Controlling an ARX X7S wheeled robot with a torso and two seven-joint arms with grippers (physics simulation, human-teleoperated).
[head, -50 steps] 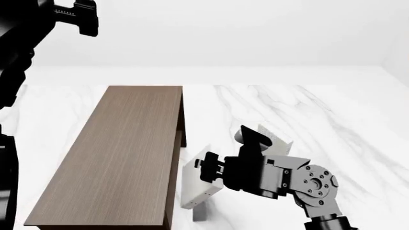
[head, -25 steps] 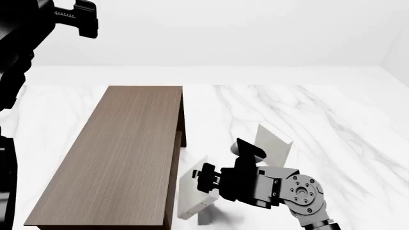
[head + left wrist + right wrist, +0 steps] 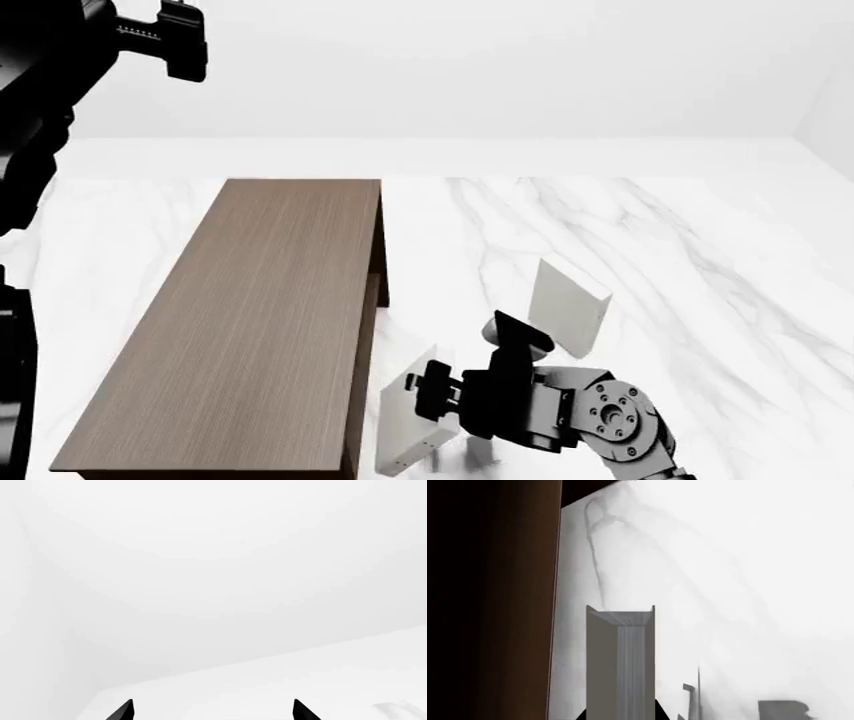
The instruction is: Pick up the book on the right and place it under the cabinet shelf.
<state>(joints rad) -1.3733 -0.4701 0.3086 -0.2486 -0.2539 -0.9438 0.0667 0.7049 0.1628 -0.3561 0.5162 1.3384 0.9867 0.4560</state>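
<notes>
While the right gripper (image 3: 424, 392) clamps the thin whitish book (image 3: 407, 428), the dark brown wood-grain cabinet (image 3: 240, 320) lies just left.

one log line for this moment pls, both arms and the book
right end effector: shut on book, beside cabinet | left end effector: open, raised | other book: upright on floor
</notes>
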